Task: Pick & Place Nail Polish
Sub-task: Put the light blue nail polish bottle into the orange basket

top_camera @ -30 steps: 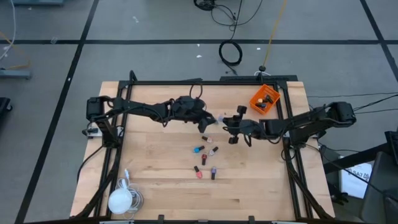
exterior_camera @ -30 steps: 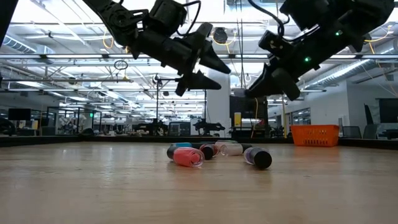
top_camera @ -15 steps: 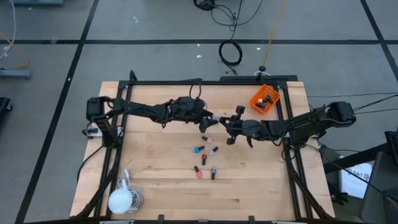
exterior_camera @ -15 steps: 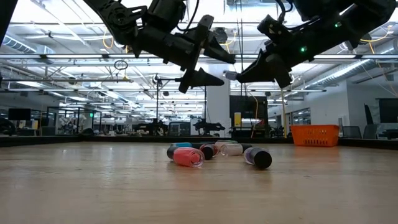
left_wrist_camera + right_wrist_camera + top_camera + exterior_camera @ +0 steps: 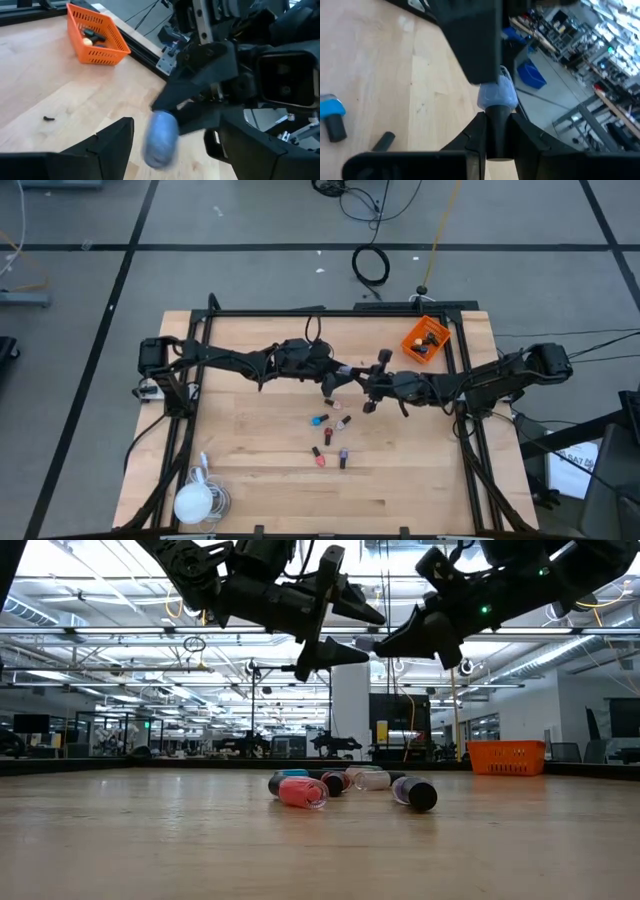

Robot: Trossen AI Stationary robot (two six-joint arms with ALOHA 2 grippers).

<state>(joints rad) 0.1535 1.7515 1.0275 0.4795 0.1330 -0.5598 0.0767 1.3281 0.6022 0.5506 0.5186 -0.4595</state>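
Up in the far right corner of the table, the orange bin (image 5: 426,339) sits tilted against the black frame rail (image 5: 460,370), with a few small bottles already lying inside; in the left wrist view the orange bin (image 5: 97,35) shows dark and pale shapes at its bottom, too small to name one by one. Mid-air over the table's centre, the two arms meet: the right gripper (image 5: 368,388) is pinching a pale blue nail polish bottle (image 5: 496,95) by its dark cap, fingers pressed tight on it, and the bottle (image 5: 160,138) hangs between the spread fingers of the left gripper (image 5: 338,380), which stand wide apart and touch nothing. In the low view the pair of grippers sit high above the wood, the left gripper (image 5: 340,630) tip to tip with the right gripper (image 5: 385,643). Below them, the loose nail polish bottles (image 5: 331,437) lie scattered on the wooden table (image 5: 250,450), all tipped on their sides, a pink one (image 5: 302,792) nearest the low camera. The near half of the table is mostly bare wood, with a white lamp (image 5: 195,500) at the near left corner, well apart from the bottles.
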